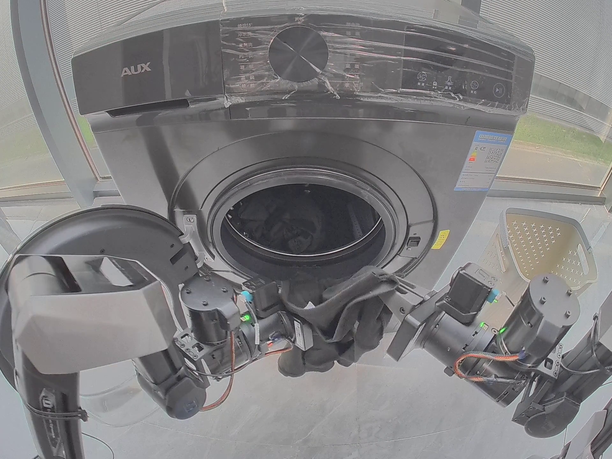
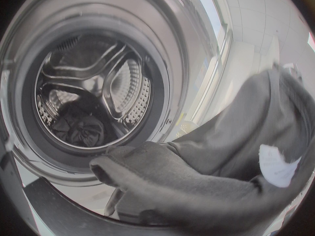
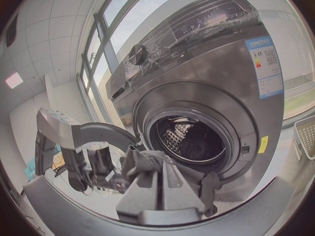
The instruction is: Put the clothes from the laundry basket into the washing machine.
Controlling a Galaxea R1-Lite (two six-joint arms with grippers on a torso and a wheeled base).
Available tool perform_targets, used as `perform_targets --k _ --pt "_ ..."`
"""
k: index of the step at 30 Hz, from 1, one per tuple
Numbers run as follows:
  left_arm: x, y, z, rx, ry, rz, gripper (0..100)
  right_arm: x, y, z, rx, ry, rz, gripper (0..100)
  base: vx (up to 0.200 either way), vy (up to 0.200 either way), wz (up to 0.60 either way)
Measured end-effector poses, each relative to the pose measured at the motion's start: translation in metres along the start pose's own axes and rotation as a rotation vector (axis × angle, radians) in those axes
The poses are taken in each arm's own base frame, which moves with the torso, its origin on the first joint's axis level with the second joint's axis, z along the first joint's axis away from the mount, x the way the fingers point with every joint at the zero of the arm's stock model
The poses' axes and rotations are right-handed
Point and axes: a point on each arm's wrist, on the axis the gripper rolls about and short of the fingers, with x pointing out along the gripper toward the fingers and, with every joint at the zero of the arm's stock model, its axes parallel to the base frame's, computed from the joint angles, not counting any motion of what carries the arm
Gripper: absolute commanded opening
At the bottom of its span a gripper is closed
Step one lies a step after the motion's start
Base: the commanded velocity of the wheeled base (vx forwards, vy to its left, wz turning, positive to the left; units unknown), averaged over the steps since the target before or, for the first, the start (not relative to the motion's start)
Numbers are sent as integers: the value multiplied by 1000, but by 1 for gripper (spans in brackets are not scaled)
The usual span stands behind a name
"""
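A dark cloth [image 1: 347, 313] [image 2: 197, 181] [image 3: 144, 161] hangs in the air between the two arms, low in front of the round hole of the machine. The right gripper [image 1: 389, 286] [image 3: 162, 163] has its jaws pinched tight on one top edge of the cloth. The other end lies over the left gripper [image 1: 299, 334] and hides it, so I cannot tell if that one is holding on. A bit of the cloth droops down toward the floor [image 1: 357, 415].

Behind the left arm, the round door [image 1: 108, 237] stands swung open. Next comes the grey washing machine [image 1: 306, 129] [image 3: 210, 76]. Inside its shiny drum [image 2: 95, 89] lie some dark clothes [image 1: 287, 224] [image 2: 78, 128] [image 3: 200, 146]. The pale laundry basket [image 1: 548, 243] [image 3: 306, 138] sits on the floor just to the right of the machine.
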Motion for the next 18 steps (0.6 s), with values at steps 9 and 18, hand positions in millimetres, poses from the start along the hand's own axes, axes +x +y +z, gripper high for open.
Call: perform_targets --k 9,18 --pt "-35 -8 37 -1 -61 16 0 -18 -15 -25 -25 144 -53 0 0 0 0" --pt "-49 -12 51 -8 -94 26 0 -25 -20 -46 -38 240 -74 100 0 0 0"
